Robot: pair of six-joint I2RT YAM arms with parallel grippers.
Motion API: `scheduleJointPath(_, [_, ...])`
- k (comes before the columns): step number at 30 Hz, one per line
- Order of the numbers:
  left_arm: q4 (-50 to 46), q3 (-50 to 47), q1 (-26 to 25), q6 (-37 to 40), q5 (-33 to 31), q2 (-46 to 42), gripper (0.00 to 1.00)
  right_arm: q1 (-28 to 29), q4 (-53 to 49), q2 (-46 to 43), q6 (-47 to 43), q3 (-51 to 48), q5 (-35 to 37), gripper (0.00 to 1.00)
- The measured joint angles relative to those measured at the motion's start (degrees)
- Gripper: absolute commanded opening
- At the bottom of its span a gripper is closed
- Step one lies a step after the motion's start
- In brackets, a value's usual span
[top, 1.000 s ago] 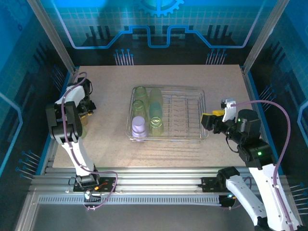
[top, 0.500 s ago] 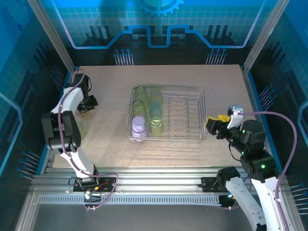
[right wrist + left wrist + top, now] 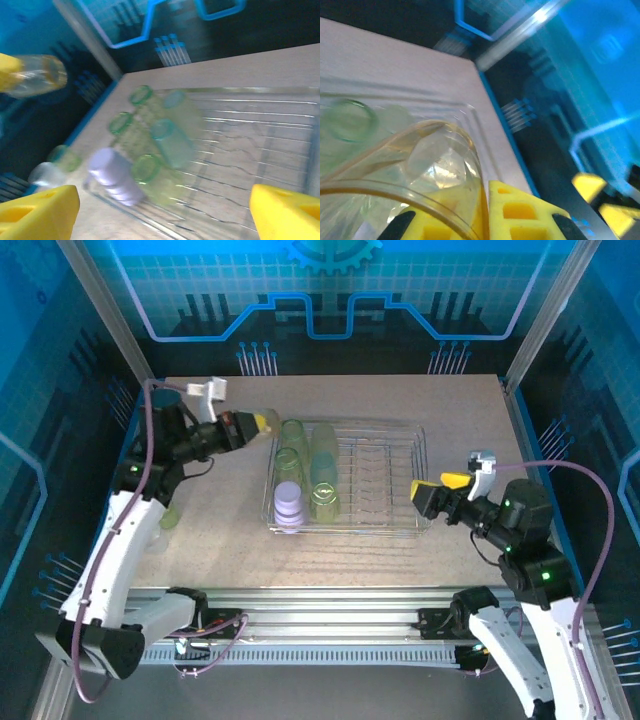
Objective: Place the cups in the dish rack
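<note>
Pale tan plastic cup (image 3: 440, 170) — clamped in left gripper (image 3: 258, 424), 10 o'clock of silver wire rack (image 3: 385, 485). Right gripper (image 3: 432, 487) — fingers apart.

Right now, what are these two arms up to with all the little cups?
They are loading cups into a wire dish rack. The left gripper is shut on a clear tan-tinted cup, held near the rack's far left corner. The right gripper hangs open and empty beside the rack's right edge. Several cups already lie at the rack's left end, among them a lavender cup and a teal cup. One green cup waits on the table.
</note>
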Motion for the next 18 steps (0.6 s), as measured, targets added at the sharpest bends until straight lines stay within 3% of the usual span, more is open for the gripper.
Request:
scheduleJointPath(7, [15.6, -4.5, -12.6, -10.0, 6.4, 3.1, 0.00, 0.0, 14.8, 5.8, 11.7, 0.1, -13.8, 0.90])
scheduleJointPath(18, [32.8, -4.5, -20.4, -18.2, 9.9, 7.1, 0.00, 2.1, 26.3, 10.3, 19.8, 0.1, -19.5, 0.94])
